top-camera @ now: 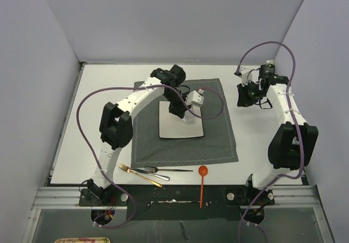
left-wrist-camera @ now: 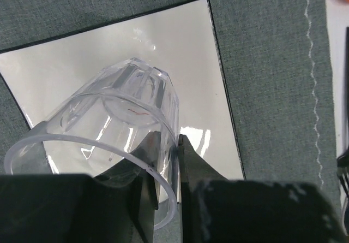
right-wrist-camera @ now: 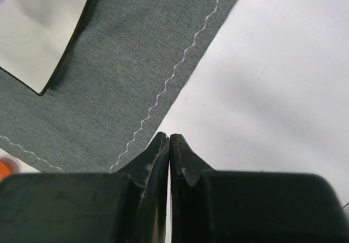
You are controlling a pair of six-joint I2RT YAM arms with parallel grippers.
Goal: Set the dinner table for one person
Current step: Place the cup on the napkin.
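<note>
- Pinching the wall of a clear faceted tumbler [left-wrist-camera: 131, 106] just below its rim, your left gripper [left-wrist-camera: 168, 140] has one finger inside the glass and one outside, tight on it.
- The tumbler is held over the square off-white plate [left-wrist-camera: 82, 52]; whether its base touches the plate cannot be told.
- The plate lies in the middle of the dark grey stitched placemat [left-wrist-camera: 267, 63]. The cloth is spread flat on the dinner table [top-camera: 253, 139], the large white top that runs out past it on every side.
- Your right gripper [right-wrist-camera: 169, 140] shows its fingers pressed together with nothing between them. It is poised over bare tabletop just beside the placemat's wavy stitched edge, well apart from the tumbler.
- Along the near edge of the table, just off the cloth, a gold fork [top-camera: 140, 175] and silver cutlery [top-camera: 169, 170] lie crossing each other; the silver pieces are too small to name.
- An orange spoon [top-camera: 203, 171] lies to their right, bowl near the placemat's near edge, handle pointing toward the arm bases.
</note>
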